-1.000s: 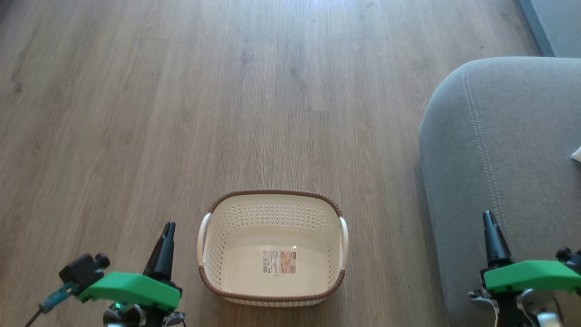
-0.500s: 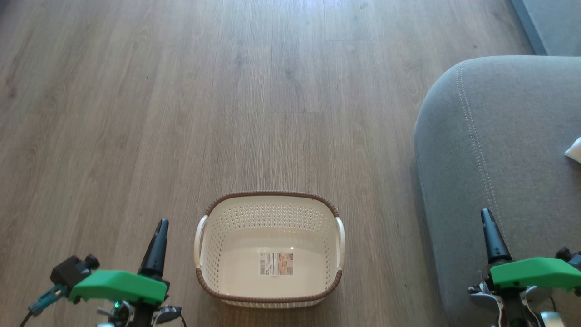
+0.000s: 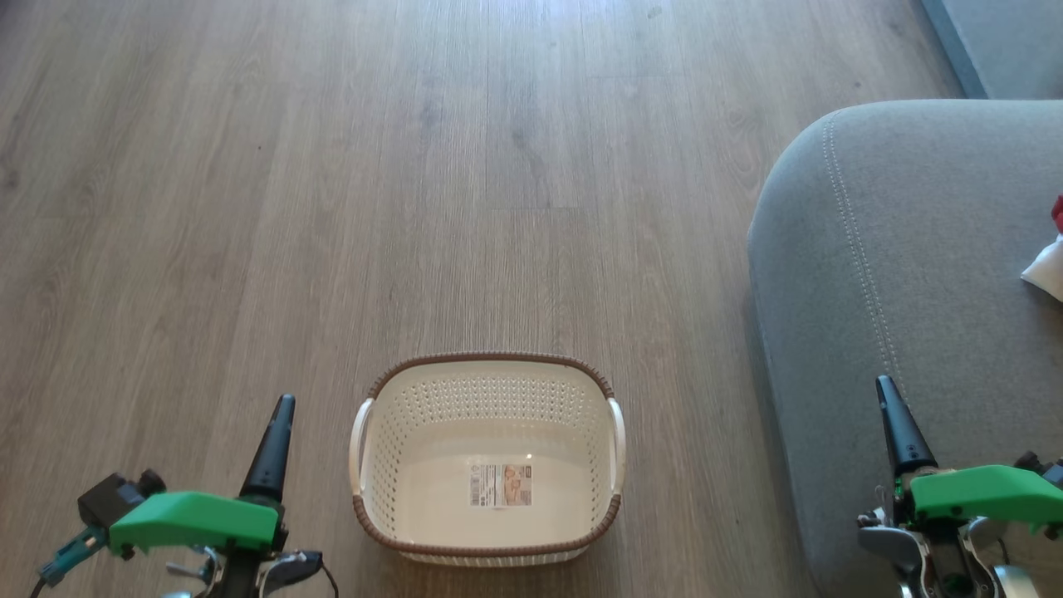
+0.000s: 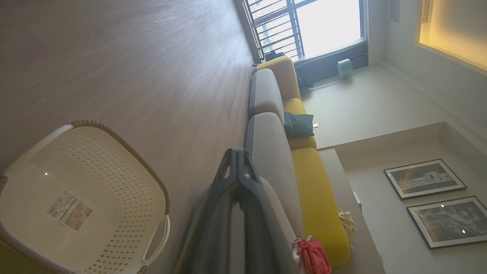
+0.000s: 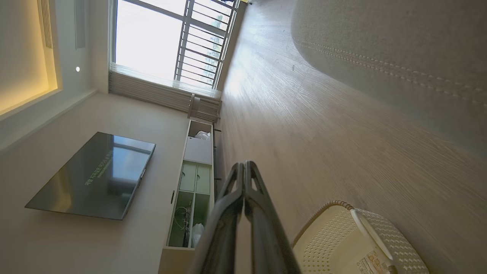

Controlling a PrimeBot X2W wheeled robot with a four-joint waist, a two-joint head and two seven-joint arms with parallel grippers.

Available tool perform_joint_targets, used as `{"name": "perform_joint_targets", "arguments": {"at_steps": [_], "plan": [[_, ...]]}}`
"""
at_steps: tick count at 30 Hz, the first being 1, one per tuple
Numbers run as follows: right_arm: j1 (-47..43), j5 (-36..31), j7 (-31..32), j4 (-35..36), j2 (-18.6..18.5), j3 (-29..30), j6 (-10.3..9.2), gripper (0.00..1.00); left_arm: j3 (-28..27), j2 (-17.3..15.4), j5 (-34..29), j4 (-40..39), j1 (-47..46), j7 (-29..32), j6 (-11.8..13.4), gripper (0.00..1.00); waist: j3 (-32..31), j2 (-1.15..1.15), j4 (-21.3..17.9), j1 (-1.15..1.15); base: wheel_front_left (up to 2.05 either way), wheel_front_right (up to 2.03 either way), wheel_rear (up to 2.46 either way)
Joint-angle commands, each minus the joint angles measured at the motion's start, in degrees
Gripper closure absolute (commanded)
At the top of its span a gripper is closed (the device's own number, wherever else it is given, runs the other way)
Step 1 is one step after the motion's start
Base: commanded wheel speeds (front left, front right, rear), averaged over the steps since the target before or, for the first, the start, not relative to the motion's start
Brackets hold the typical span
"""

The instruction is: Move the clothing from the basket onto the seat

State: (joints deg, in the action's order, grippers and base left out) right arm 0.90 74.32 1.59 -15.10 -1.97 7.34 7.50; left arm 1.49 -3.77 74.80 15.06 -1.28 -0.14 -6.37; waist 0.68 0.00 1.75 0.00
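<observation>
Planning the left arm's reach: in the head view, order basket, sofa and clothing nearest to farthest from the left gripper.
1. The basket, on the floor just right of the left gripper.
2. The sofa, further right past the basket.
3. The clothing, on the sofa at the right edge.

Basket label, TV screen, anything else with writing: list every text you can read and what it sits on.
Label on the basket base: a barcode and printed lines, too small to read.
TV on the wall, right wrist view: pale green characters on the dark screen, too blurred to read.
No other writing is legible.
</observation>
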Motion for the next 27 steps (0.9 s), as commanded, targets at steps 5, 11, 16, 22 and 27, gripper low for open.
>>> {"name": "perform_joint_targets", "arguments": {"at_steps": [5, 11, 16, 22, 27], "plan": [[3.73, 4.19, 1.19, 1.64, -0.75, -0.73, -0.01, 1.0, -2.82, -0.76, 4.4, -1.53, -3.59, 1.1, -0.47, 1.0, -0.1, 0.0, -0.34, 0.0, 0.0, 0.0, 0.0], [4.15, 7.85, 2.18, 1.49, -0.79, -0.76, -0.01, 1.0, -3.63, -0.73, 8.36, -1.41, -3.9, 2.11, -0.65, 1.0, -0.21, 0.0, -0.72, 0.0, 0.0, 0.0, 0.0], [4.42, 10.27, 2.84, 1.39, -0.82, -0.77, -0.01, 1.0, -4.17, -0.72, 10.98, -1.34, -4.1, 2.79, -0.76, 1.0, -0.28, 0.0, -0.97, 0.0, 0.0, 0.0, 0.0], [4.84, 13.94, 3.84, 1.24, -0.86, -0.8, -0.01, 1.0, -4.99, -0.68, 14.93, -1.23, -4.4, 3.81, -0.93, 1.0, -0.39, 0.0, -1.35, 0.0, 0.0, 0.0, 0.0], [5.18, 16.99, 4.67, 1.12, -0.9, -0.82, -0.01, 1.0, -5.68, -0.65, 18.22, -1.13, -4.66, 4.67, -1.08, 1.0, -0.48, 0.0, -1.66, 0.0, 0.0, 0.0, 0.0]]}}
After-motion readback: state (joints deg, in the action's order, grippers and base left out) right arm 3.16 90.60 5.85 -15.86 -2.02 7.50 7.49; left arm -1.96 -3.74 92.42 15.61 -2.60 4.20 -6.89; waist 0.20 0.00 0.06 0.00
